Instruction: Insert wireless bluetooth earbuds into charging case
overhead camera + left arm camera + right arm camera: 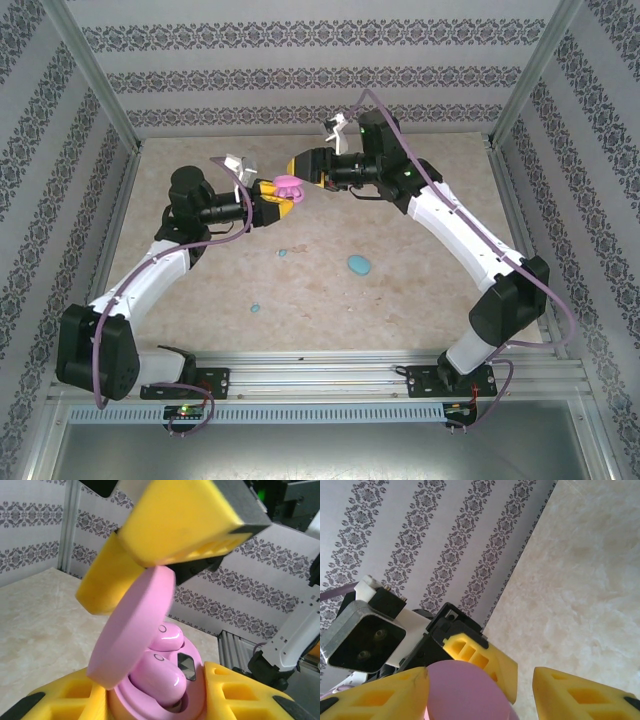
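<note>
My left gripper (pixel 272 205) is shut on the base of a pink charging case (pixel 150 700), held above the table. The case's lid (pixel 132 630) stands open. Two pink earbuds (pixel 167 637) (pixel 157 677) sit in its wells. My right gripper (pixel 300 168) hovers at the lid from the far side, open. In the right wrist view the lid (pixel 465 690) lies against one of that gripper's fingers (pixel 375 697), with a gap to the other finger (pixel 580 695). Two light blue earbuds (pixel 283 251) (pixel 255 308) lie loose on the table.
A light blue oval case (pixel 358 265) lies shut on the beige table (pixel 389 221) right of centre. Patterned walls and metal posts (pixel 95 70) enclose the table on three sides. The arms' base rail (pixel 330 375) runs along the near edge.
</note>
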